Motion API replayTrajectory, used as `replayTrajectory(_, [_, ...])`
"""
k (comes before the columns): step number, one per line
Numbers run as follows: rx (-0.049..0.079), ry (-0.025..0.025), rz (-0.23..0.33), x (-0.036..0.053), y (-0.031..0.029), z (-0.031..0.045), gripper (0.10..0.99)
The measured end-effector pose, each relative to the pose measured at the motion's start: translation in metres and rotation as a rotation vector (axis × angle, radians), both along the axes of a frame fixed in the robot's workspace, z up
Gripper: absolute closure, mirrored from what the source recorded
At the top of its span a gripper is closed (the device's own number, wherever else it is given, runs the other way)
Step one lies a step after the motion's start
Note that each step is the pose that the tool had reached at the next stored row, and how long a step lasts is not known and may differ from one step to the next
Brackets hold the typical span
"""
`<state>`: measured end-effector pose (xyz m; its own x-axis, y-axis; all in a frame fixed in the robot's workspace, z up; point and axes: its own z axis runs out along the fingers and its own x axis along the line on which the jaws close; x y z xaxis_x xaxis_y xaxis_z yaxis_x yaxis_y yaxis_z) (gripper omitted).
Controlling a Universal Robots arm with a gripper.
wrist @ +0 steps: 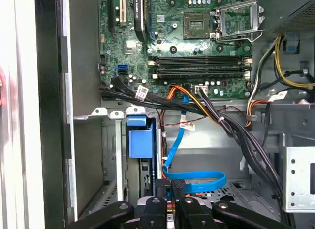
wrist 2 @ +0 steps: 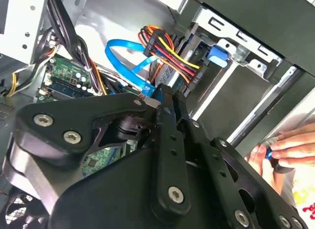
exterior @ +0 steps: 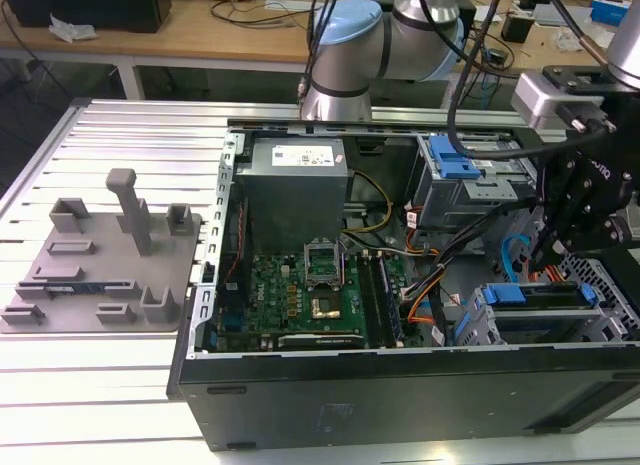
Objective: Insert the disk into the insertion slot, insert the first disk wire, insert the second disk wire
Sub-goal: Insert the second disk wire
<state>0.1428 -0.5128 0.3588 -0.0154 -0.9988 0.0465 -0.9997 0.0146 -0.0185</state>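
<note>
The disk (exterior: 535,307), silver in a bright blue carrier, lies inside the grey perforated insertion slot (exterior: 610,320) at the case's corner on the exterior view's right. Its blue carrier tab (wrist: 139,138) faces the first wrist view. The first disk wire (wrist: 199,182), a thin flat blue cable, loops beside the disk (wrist 2: 170,83). My gripper (exterior: 543,257) hangs just above the disk's end. Its black fingertips (wrist: 162,195) are shut on the wire's dark plug (wrist: 178,182), and the blue wire (wrist 2: 123,54) curves away from my gripper (wrist 2: 157,93). I cannot tell which cable is the second disk wire.
A red, yellow and black wire bundle (wrist 2: 167,49) ends at the disk's edge. A taller grey cage with a blue latch (exterior: 458,170) stands behind the slot. The motherboard (exterior: 315,290) and power supply (exterior: 295,185) lie further in. A person's hand (wrist 2: 280,150) rests outside the case wall.
</note>
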Motion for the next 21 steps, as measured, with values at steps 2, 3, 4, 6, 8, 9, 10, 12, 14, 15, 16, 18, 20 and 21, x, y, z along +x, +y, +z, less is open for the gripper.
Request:
replayTrajectory(2, [0.004, 0.0000, 0.001, 0.0000, -0.0062, -0.0006, 0.925])
replayTrajectory(3, [0.006, 0.0000, 0.001, -0.0001, -0.0087, -0.0008, 0.925])
replayTrajectory(4, [0.008, 0.0000, 0.001, 0.0000, -0.0103, -0.0010, 0.925])
replayTrajectory(6, [0.008, 0.0000, 0.001, 0.0000, -0.0103, -0.0011, 0.925])
replayTrajectory(8, [0.008, 0.0000, 0.001, 0.0000, -0.0103, -0.0011, 0.925])
replayTrajectory(9, [0.008, 0.0000, 0.001, 0.0000, -0.0116, -0.0012, 0.925])
replayTrajectory(10, [0.008, 0.0000, 0.001, 0.0000, -0.0122, -0.0014, 0.925])
replayTrajectory(12, [0.008, 0.0000, 0.001, 0.0000, -0.0139, -0.0018, 0.925])
replayTrajectory(14, [0.008, 0.0000, 0.001, 0.0000, -0.0148, -0.0029, 0.925])
replayTrajectory(15, [0.008, 0.0000, 0.001, 0.0001, -0.0150, -0.0036, 0.925])
replayTrajectory(16, [0.008, 0.0000, 0.001, 0.0005, -0.0152, -0.0043, 0.925])
replayTrajectory(18, [0.008, 0.0000, 0.001, 0.0011, -0.0155, -0.0052, 0.925])
replayTrajectory(20, [0.008, 0.0000, 0.001, 0.0015, -0.0155, -0.0065, 0.925])
replayTrajectory(21, [0.008, 0.0000, 0.001, 0.0016, -0.0155, -0.0069, 0.925])
